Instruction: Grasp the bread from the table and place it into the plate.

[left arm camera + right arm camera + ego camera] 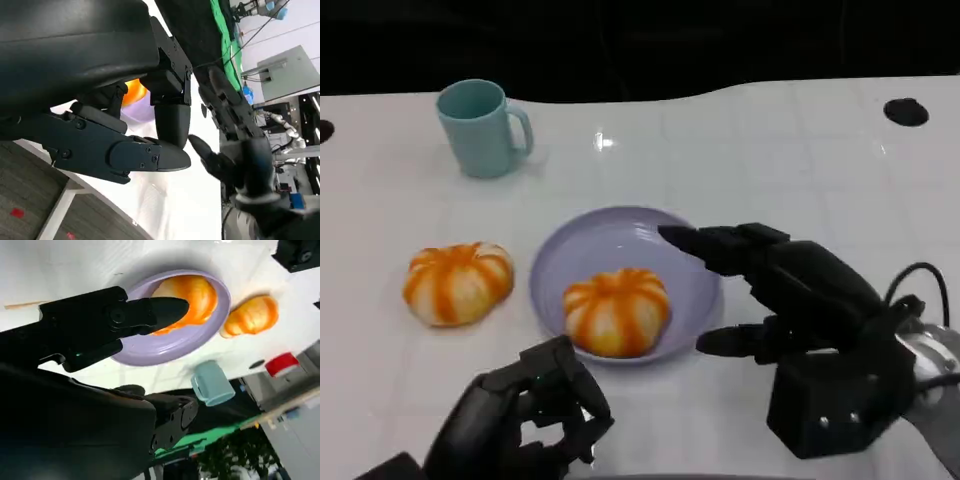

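Bread (617,311), one orange-and-white striped bun, sits inside the lavender plate (575,250), toward its near rim. Second bun (458,283) of the same pattern lies on the white bench (790,160) just left of the plate, not touching it. Teal mug (480,127) stands upright farther back on the left, handle pointing right, well apart from both buns.

Right hand (770,290) hovers at the plate's right edge, fingers (710,243) stretched out and spread over the rim, thumb reaching toward the near side of the plate. It holds nothing; there is a clear gap between its fingers and the bun on the plate. Right wrist view shows the same: one black finger (150,312) extended above the plate (165,347), with the plated bun (192,295) beyond the fingertip, the second bun (252,315) outside the rim, and the mug (212,382) farther off.

Left hand (535,410) sits low at the near edge of the bench, in front of the plate, fingers curled inward with nothing in them. Left wrist view shows its curled black fingers (145,155) close up, a sliver of orange bun (134,91) and plate past them, and the right hand (230,130) opposite, fingers extended.

Small dark round mark (905,112) on the bench at far right.
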Robot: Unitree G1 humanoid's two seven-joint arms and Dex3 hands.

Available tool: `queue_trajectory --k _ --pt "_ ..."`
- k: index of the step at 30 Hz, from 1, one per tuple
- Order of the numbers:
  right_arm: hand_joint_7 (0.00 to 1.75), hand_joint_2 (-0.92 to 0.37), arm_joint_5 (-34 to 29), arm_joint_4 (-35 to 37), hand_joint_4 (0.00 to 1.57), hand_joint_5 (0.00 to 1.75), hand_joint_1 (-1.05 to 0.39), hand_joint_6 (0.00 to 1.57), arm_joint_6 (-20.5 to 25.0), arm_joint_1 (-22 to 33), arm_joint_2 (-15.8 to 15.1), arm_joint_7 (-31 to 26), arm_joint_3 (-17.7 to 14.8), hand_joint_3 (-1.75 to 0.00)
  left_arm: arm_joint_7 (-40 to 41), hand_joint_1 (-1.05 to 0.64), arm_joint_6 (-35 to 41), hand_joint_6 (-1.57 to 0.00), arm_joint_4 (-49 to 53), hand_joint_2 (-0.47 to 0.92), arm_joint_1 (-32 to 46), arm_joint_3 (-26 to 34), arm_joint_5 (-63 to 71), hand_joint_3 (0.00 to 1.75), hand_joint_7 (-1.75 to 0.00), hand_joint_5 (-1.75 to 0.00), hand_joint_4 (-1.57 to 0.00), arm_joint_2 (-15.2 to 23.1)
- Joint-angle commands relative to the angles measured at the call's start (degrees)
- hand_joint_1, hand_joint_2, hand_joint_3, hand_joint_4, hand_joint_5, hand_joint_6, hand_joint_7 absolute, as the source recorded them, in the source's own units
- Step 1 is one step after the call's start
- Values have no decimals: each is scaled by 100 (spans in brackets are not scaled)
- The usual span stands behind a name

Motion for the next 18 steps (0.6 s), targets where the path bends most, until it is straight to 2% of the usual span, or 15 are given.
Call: queue_trajectory --k 1,2,3,4,5,6,7,8,9,11,12,15,18 --pt "17 -92 189 -384 35 68 -52 45 -180 437 -113 -252 -300 -16 -16 -52 -61 -59 -33 92 58 1 -34 33 -156 -175 -68 74" --pt "17 -92 238 -445 36 69 -51 46 -247 551 -112 -325 -366 -16 -5 -53 -38 -59 -61 92 62 1 -29 33 -156 -175 -68 76" --pt "23 -92 282 -482 42 84 -43 56 -309 637 -108 -383 -420 -11 3 -54 -17 -59 -87 92 64 1 -28 33 -156 -175 -68 76" --pt "26 -92 420 -485 45 92 -39 59 -446 759 -64 -482 -512 -9 4 -55 7 -59 -115 92 63 2 -39 33 -156 -175 -68 75" --pt "39 -91 566 -457 51 105 -30 66 -588 859 -16 -574 -593 -8 -3 -54 21 -59 -132 92 55 5 -55 33 -156 -175 -68 77" --pt "67 -89 663 -424 58 118 -21 66 -687 912 15 -629 -641 -12 -10 -54 27 -59 -140 92 50 7 -66 32 -156 -175 -68 79" --pt "82 -86 718 -395 61 123 -17 62 -777 963 41 -699 -686 -18 -15 -53 35 -59 -145 92 42 11 -74 32 -156 -175 -68 82" --pt "96 -75 757 -367 64 129 -11 62 -872 1020 45 -760 -729 -39 -18 -53 46 -59 -151 92 34 14 -77 32 -156 -175 -68 87" --pt "115 -54 776 -345 64 144 -3 61 -939 1055 45 -802 -756 -85 -19 -53 55 -59 -154 92 29 16 -79 32 -156 -175 -68 91" --pt "132 -38 849 -360 60 160 2 57 -1012 1158 11 -796 -816 -120 -14 -52 89 -59 -181 92 25 18 -72 32 -157 -175 -68 102" --pt "144 -33 862 -375 57 169 2 53 -1034 1198 -3 -787 -843 -132 -9 -50 108 -59 -197 92 26 18 -66 32 -158 -175 -69 105" --pt "156 -30 878 -490 58 174 1 52 -1067 1359 -44 -776 -929 -139 -6 -49 113 -59 -213 92 22 18 -60 32 -158 -175 -70 106" --pt "159 -29 820 -660 62 175 -1 52 -1048 1548 -99 -759 -1004 -140 8 -49 173 -59 -250 92 32 15 -64 32 -159 -175 -70 98"
